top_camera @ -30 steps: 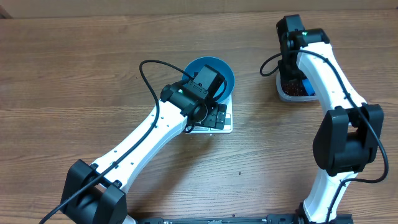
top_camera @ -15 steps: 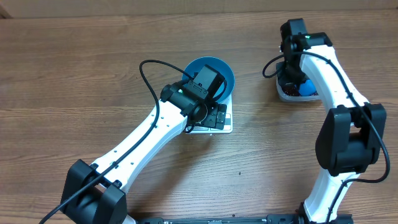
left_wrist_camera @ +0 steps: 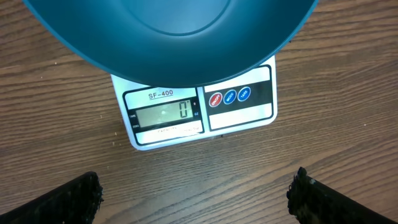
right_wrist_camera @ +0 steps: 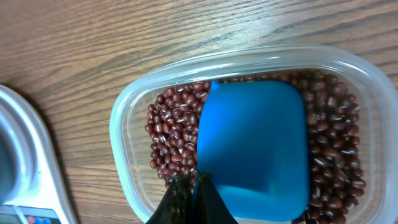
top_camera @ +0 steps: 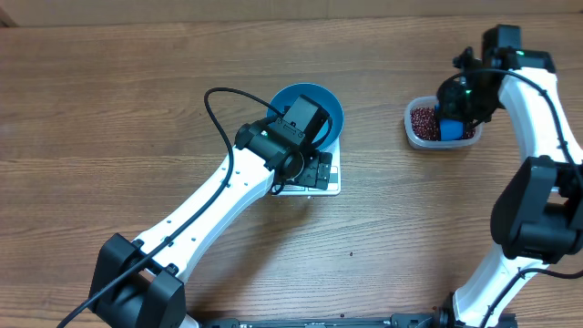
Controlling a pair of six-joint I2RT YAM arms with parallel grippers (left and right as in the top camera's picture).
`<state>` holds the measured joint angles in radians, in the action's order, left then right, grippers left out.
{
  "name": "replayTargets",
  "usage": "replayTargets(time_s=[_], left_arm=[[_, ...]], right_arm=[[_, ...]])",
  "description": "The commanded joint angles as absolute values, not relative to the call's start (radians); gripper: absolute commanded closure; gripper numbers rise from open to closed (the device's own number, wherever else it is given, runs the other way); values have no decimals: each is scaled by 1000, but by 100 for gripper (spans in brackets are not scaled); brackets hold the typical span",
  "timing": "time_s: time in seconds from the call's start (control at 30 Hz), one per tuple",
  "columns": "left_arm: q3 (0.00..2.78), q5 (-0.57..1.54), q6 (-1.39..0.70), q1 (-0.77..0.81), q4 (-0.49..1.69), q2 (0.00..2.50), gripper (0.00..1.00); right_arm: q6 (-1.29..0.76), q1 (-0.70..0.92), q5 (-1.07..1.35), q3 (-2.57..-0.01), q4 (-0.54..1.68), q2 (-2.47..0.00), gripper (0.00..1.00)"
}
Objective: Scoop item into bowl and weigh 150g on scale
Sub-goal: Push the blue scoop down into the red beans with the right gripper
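Overhead: bowl (top_camera: 314, 98) seated on scale (top_camera: 330, 179); tub (top_camera: 414, 135) of beans (top_camera: 422, 118) well apart, on your right. Left wrist: your left gripper (left_wrist_camera: 196, 202), jaws spread wide, holding nothing; scale display reads 0. Right wrist: your right gripper (right_wrist_camera: 194, 198), jaws pressed together, pinching the scoop (right_wrist_camera: 255, 149), which lies on the beans inside the tub.

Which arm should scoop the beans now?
Right. The right gripper is shut on the small blue plastic scoop inside the clear plastic tub of red-brown beans. The left gripper hangs open by the white square scale, empty.
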<state>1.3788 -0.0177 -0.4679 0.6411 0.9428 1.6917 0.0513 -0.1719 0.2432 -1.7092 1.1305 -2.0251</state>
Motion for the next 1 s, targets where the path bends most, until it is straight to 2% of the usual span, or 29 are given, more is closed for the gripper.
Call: replayTargets(time_s=[0.0, 0.23, 0.6, 0.8, 0.97], left_arm=[[1369, -10, -449, 638, 941, 1700, 1], [1369, -10, -449, 638, 941, 1700, 1], [1369, -10, -449, 638, 941, 1700, 0], [1369, -10, -449, 638, 941, 1700, 0], [1369, -10, -449, 638, 941, 1700, 0]], right_arm=[[35, -208, 353, -1672, 1154, -2078, 96], [35, -261, 521, -1672, 1156, -2078, 96], [34, -273, 564, -1673, 1180, -2078, 96], [34, -332, 661, -1674, 1184, -2078, 96], [34, -350, 637, -1674, 1196, -2078, 96]])
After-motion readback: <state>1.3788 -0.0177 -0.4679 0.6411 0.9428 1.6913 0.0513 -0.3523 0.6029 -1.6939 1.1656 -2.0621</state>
